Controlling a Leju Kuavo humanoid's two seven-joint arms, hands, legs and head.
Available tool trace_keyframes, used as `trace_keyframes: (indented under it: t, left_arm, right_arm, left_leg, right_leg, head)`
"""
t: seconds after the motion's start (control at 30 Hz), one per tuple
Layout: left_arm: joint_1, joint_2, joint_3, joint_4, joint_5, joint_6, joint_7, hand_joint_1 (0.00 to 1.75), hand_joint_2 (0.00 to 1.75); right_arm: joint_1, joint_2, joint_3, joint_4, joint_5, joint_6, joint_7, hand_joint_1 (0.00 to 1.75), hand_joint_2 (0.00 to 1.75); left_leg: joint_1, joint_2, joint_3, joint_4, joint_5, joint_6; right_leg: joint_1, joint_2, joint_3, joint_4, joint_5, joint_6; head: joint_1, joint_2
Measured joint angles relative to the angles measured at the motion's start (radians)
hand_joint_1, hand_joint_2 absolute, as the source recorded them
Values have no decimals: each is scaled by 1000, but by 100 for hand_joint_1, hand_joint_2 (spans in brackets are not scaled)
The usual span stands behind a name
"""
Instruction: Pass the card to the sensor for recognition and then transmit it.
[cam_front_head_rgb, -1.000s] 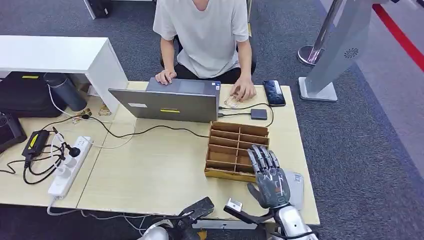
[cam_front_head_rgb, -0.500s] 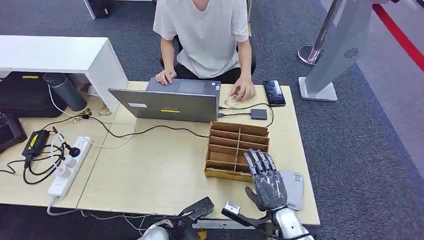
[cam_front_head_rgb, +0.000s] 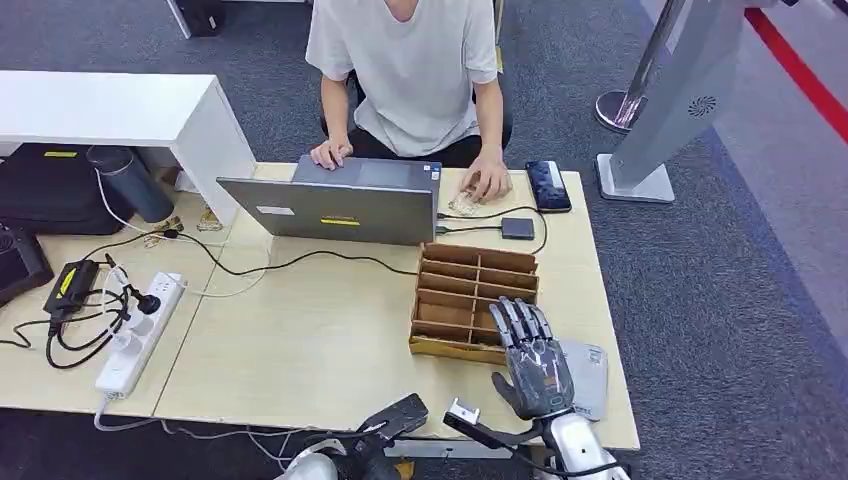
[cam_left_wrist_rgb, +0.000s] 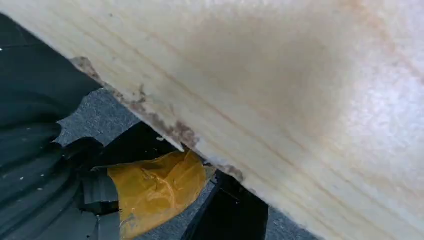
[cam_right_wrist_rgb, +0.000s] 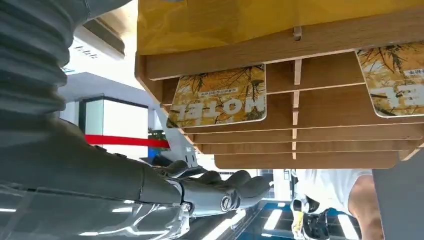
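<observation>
A wooden divider box (cam_front_head_rgb: 462, 285) stands on the table (cam_front_head_rgb: 300, 340) at the right. In the right wrist view, two yellow "HOTEL" cards (cam_right_wrist_rgb: 218, 97) (cam_right_wrist_rgb: 395, 79) stand in its slots. My right hand (cam_front_head_rgb: 536, 364) hovers at the box's near right corner, fingers (cam_right_wrist_rgb: 220, 189) stretched out and apart, holding nothing. A flat grey sensor pad (cam_front_head_rgb: 589, 366) lies just right of that hand, partly hidden by it. My left arm (cam_front_head_rgb: 392, 418) is low at the table's near edge. The left wrist view shows that edge from above, with the hand's dark ribbed cover (cam_left_wrist_rgb: 35, 195) but not its fingers.
A person (cam_front_head_rgb: 410, 70) sits across the table with hands at a laptop (cam_front_head_rgb: 335, 210). A black phone (cam_front_head_rgb: 548, 185) and a small dark box (cam_front_head_rgb: 517, 228) lie at the far right. Cables and a power strip (cam_front_head_rgb: 140, 330) occupy the left.
My right hand has slid back a little toward the table's near edge, then stayed still. Nothing else has moved.
</observation>
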Motion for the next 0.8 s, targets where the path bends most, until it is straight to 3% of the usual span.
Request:
trace_keyframes:
  t: [0.03, 0.8]
  left_arm:
    - [0, 0, 0, 0, 0, 0, 0, 0, 175]
    - [-1, 2, 0, 0, 3, 0, 0, 0, 175]
  right_arm:
    - [0, 0, 0, 0, 0, 0, 1, 175, 175]
    - [-25, 0, 0, 13, -14, -8, -2, 175, 175]
  left_leg:
    - [0, 0, 0, 0, 0, 0]
    - [0, 0, 0, 0, 0, 0]
  right_leg:
    - [0, 0, 0, 0, 0, 0]
    - [0, 0, 0, 0, 0, 0]
  head:
    - [0, 0]
    - [0, 0]
